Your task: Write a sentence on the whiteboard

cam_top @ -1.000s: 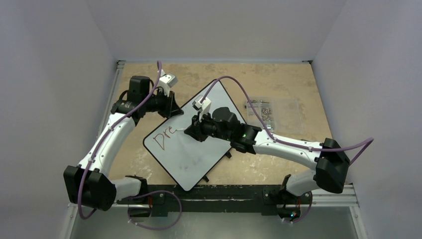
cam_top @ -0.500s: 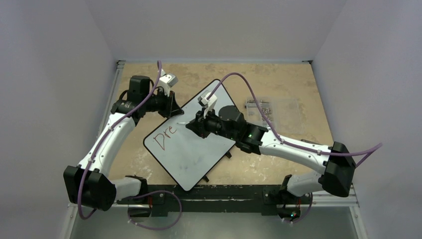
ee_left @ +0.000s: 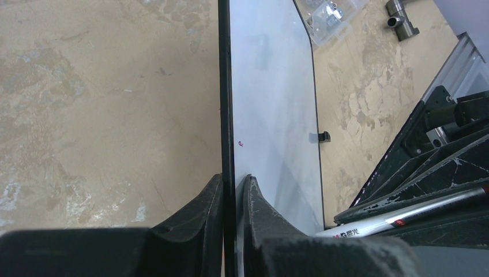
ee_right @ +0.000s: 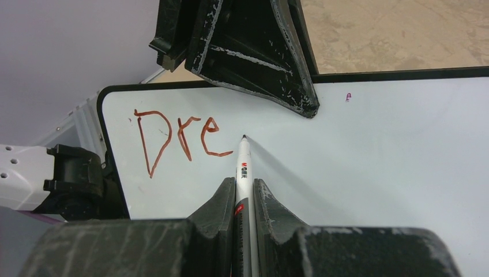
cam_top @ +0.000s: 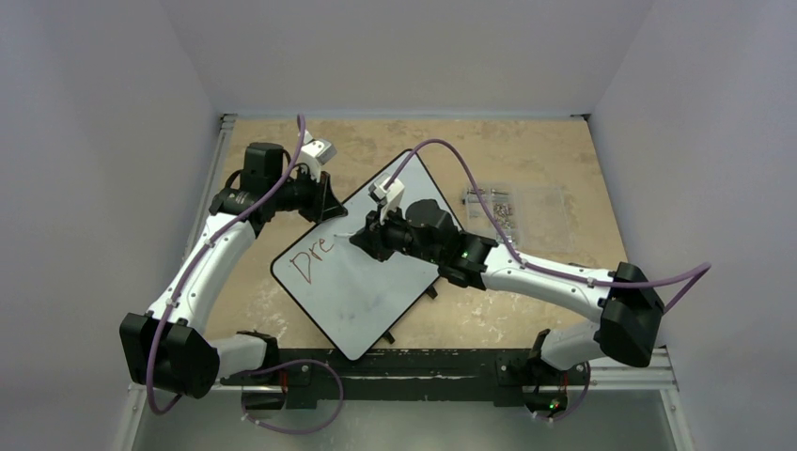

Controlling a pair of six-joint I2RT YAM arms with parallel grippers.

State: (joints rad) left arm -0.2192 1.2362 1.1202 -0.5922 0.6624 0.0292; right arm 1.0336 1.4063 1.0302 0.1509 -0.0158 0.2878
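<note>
In the top view the whiteboard [cam_top: 362, 291] lies on the table [cam_top: 526, 150] at the middle of the frame, turned on a diagonal with one rounded corner toward the top centre and the opposite one toward the bottom centre; the left fingers [cam_top: 327, 202] meet its upper left edge, and the right fingers [cam_top: 368, 237] reach over its middle from the right. In the left wrist view the board's thin black rim runs straight up the frame from between the left fingers [ee_left: 207, 219], one finger on the underside at the left and one on the white face [ee_left: 271, 115] at the right, clenched on the edge. A small black foot [ee_left: 324, 137] shows at the board's far edge, and a clear compartment box [ee_left: 331, 17] lies past it at the top of the frame, apart from the board. In the right wrist view the right fingers [ee_right: 216, 213] at the bottom centre are clamped on a white marker [ee_right: 242, 173] that points up the frame; its dark tip stands at the board's surface [ee_right: 375, 150] just right of the red letters "Dre" [ee_right: 179, 141], and its shadow meets the tip; the letters sit near the board's left corner; the left arm's dark fingers come down from the top of the frame onto the board's far edge, right of the letters.
</note>
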